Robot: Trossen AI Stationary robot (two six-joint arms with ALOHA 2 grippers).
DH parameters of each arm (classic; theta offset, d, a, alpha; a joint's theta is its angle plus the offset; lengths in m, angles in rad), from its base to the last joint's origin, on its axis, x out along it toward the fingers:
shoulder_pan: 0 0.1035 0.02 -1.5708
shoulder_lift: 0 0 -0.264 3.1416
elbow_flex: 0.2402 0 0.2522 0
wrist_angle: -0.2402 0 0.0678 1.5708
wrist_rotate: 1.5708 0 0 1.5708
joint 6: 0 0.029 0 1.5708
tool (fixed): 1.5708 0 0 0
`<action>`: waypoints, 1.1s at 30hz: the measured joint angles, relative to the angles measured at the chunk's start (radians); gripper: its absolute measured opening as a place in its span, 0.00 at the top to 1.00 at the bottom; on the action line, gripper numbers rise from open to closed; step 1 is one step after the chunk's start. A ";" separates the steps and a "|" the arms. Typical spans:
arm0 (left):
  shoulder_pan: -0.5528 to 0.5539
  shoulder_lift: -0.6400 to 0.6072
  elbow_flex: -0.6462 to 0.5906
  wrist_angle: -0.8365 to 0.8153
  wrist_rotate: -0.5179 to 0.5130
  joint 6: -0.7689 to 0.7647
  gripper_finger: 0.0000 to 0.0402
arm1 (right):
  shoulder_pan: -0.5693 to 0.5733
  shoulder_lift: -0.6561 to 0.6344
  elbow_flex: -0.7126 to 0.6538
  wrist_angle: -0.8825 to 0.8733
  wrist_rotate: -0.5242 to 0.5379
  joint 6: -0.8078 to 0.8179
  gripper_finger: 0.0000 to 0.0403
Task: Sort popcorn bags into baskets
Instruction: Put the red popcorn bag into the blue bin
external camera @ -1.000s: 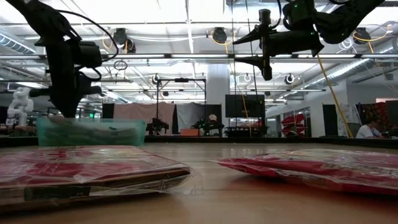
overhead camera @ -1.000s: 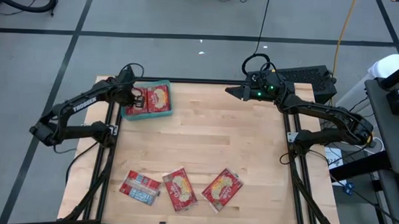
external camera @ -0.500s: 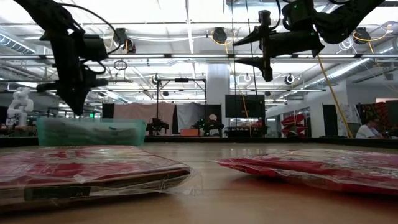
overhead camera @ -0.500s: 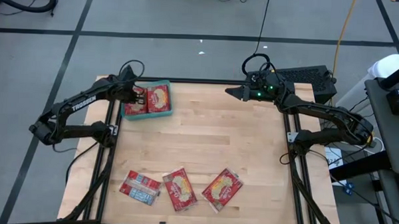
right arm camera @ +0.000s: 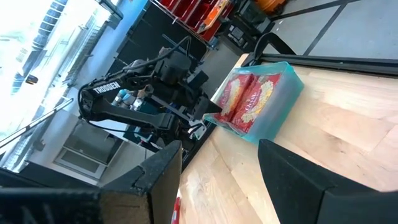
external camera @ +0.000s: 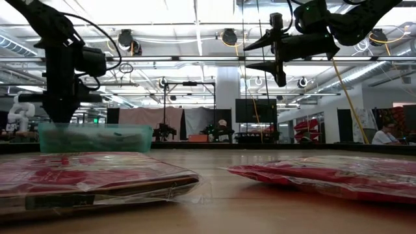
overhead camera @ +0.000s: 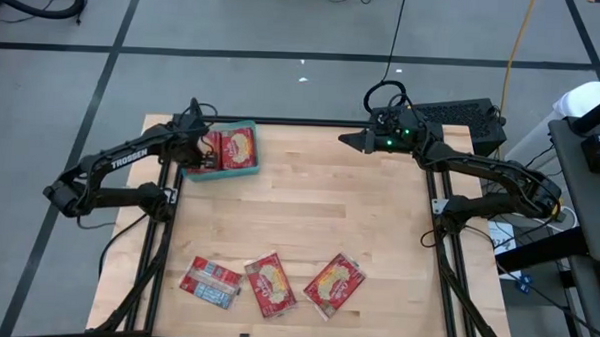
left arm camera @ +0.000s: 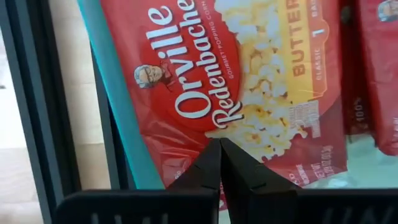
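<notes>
Work is part done, I think: some popcorn bags [overhead camera: 233,148] already lie in my teal basket [overhead camera: 248,170] at the far left corner of the desk [overhead camera: 319,209], and I can see at least two in there, side by side. Three more bags [overhead camera: 272,284] lie flat in a row near the front edge of the desk, well apart from the basket, so those are left to sort. My left pincer [overhead camera: 193,151] hangs over the left end of the basket, pointing down at a bag, with its two fingers pressed together and nothing between them. My left arm reaches in from the left side of the desk, bent at the elbow. My right pincer [overhead camera: 349,139] waits high in the air by the far edge of the desk, on the right, fingers half open and empty, pointing across toward the basket. My right arm folds back along the right side.
</notes>
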 joint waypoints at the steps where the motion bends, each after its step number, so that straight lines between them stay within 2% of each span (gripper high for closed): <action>1: 0.000 0.000 -0.006 0.009 -0.002 0.007 0.99 | 0.000 0.000 0.000 -0.001 0.000 0.000 0.50; 9: 0.000 -0.002 0.029 0.018 -0.023 0.065 0.96 | 0.000 0.000 0.000 -0.001 0.000 0.027 0.50; 14: -0.008 -0.004 0.094 0.018 -0.004 0.074 0.99 | 0.005 0.000 0.000 0.004 0.003 0.127 0.50; 17: -0.017 -0.004 0.144 0.034 0.016 0.085 0.97 | 0.029 0.000 0.000 0.007 0.004 0.163 0.50; 20: -0.027 -0.004 0.173 0.102 0.084 0.126 0.94 | 0.071 0.000 0.000 0.004 0.020 0.201 0.50; 26: -0.039 -0.004 0.178 0.205 0.332 0.109 0.92 | 0.199 -0.008 0.000 -0.021 0.109 0.318 0.50; 29: -0.087 -0.004 0.178 0.212 0.436 0.151 0.92 | 0.280 -0.027 0.001 -0.091 0.164 0.353 0.50; 33: -0.190 -0.004 0.178 0.206 0.520 0.242 0.92 | 0.380 -0.056 0.000 -0.233 0.248 0.406 0.50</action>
